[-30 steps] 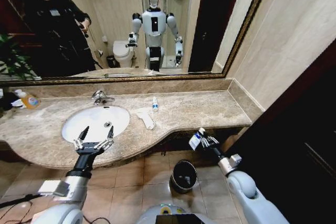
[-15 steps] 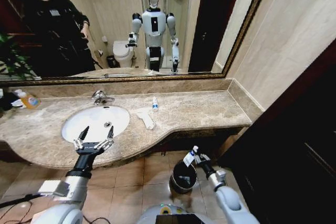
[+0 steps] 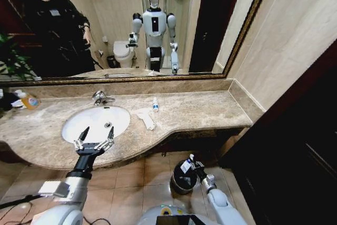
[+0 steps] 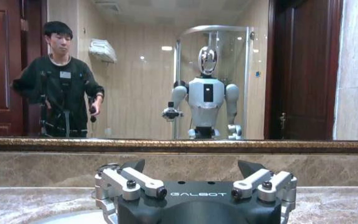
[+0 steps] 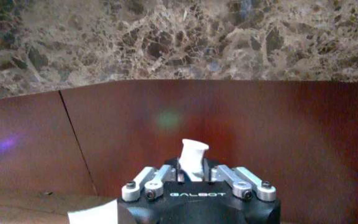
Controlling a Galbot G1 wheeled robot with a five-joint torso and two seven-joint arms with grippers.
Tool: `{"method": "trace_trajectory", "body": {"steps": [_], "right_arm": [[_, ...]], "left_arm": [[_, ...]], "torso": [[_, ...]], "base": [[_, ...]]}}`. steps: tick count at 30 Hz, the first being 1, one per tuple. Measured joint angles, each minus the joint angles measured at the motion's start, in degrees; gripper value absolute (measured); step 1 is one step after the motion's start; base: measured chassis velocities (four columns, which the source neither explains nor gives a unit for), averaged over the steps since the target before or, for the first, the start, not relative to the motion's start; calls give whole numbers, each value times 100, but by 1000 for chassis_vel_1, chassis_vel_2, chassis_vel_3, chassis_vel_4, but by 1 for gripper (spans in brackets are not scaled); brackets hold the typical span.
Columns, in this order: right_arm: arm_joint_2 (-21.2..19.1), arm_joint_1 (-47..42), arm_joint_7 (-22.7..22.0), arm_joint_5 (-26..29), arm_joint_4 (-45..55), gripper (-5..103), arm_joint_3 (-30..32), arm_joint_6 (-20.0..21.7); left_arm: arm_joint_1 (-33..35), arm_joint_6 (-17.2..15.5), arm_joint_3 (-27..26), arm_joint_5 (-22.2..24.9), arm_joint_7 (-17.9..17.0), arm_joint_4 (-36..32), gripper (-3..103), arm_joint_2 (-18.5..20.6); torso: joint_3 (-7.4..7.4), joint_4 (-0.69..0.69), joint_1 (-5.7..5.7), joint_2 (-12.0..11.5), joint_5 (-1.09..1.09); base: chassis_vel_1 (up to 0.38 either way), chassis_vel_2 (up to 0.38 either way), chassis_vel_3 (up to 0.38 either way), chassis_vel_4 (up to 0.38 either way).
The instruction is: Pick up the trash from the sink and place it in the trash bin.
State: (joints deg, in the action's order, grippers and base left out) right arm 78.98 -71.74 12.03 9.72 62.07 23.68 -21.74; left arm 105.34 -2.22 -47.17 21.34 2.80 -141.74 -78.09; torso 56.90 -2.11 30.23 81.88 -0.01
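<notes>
Below tabletop (image 3: 200, 110), right gripper (image 3: 189, 165) clenched on small bottle (image 3: 185, 166) over trash bin (image 3: 184, 177); off-centre release risks rim bounce; left gripper (image 3: 93, 142) splayed, idle above sink (image 3: 95, 122).

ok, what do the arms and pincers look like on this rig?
Both arms are silver-grey with rounded shells and black wrist sections. The left pincer has a black body lettered GALBOT, and silver linkage fingers with black pointed tips. The right pincer matches: black body, silver links. A white tag sits on the left forearm.

Head looks down; wrist cameras face walls.
</notes>
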Motion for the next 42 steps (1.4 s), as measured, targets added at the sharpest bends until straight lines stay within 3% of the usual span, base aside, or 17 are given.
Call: {"method": "trace_trajectory", "body": {"steps": [1,3,5,6,11,18,42], "right_arm": [[-10,1,-1,0,-13,34,-1,-10],[-15,0,-2,0,-16,34,-2,-19],[-25,1,-4,1,-15,51,-3,-34],[-25,1,-4,1,-15,51,-3,-34],[-80,-70,5,-6,23,79,-8,-39],[-72,-142,35,-15,69,97,-13,-27],[-35,-367,37,-53,251,100,-9,-46]], "left_arm": [[0,0,0,0,0,0,100,0],[0,0,0,0,0,0,100,0],[0,0,0,0,0,0,100,0],[0,0,0,0,0,0,100,0],[0,0,0,0,0,0,100,0],[0,0,0,0,0,0,100,0],[0,0,0,0,0,0,100,0]], "torso": [[0,0,0,0,1],[0,0,0,0,1],[0,0,0,0,1],[0,0,0,0,1],[0,0,0,0,0],[0,0,0,0,1],[0,0,0,0,1]], "base": [[0,0,0,0],[0,0,0,0],[0,0,0,0],[0,0,0,0],[0,0,0,0],[0,0,0,0],[0,0,0,0]]}}
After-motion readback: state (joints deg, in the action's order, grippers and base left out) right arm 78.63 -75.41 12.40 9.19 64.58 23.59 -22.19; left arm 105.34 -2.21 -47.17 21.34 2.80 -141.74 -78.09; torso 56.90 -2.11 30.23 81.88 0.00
